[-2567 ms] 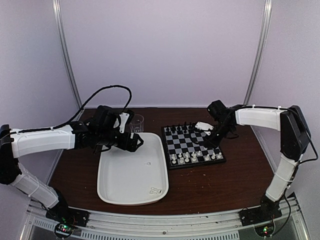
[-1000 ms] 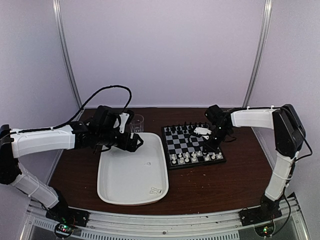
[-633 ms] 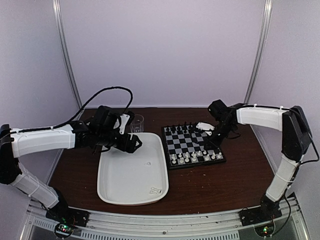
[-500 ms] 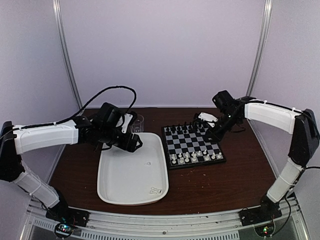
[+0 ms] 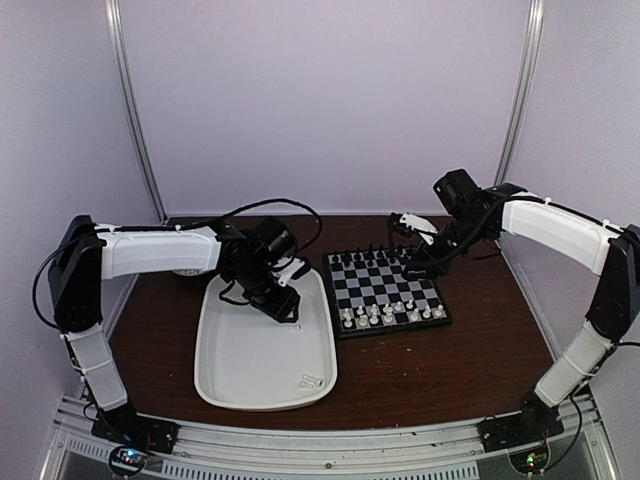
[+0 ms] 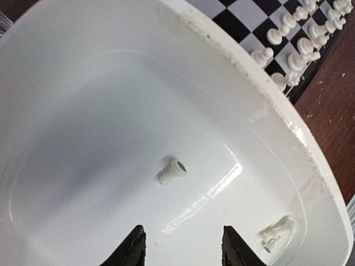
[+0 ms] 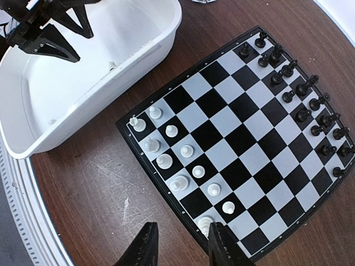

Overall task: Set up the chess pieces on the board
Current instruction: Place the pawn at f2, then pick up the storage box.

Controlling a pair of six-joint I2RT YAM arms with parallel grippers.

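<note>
The board (image 5: pixel 385 288) lies right of the tray, with white chess pieces (image 5: pixel 390 314) in its two near rows and black ones (image 5: pixel 365 257) at the far side. In the right wrist view the white chess pieces (image 7: pixel 165 160) stand along the board (image 7: pixel 242 139) edge. My right gripper (image 5: pixel 412 264) hovers above the board's right part; this gripper (image 7: pixel 183 244) is open and holds nothing. My left gripper (image 5: pixel 286 306) hangs over the tray, open and empty (image 6: pixel 183 249). One white piece (image 6: pixel 171 170) lies on its side just ahead of it. Two more white pieces (image 6: pixel 277 230) lie together near the tray's corner.
The white oblong tray (image 5: pixel 203 372) sits left of the board on the brown table; its rim (image 6: pixel 310 158) runs close to the board's edge. Black pieces (image 7: pixel 302 88) line the board's far rows. The left arm reaches across the tray's far end.
My left arm has swung right over the tray and its jaws have narrowed. My right gripper has risen off the board's near-right corner, jaws wider than a second ago.
</note>
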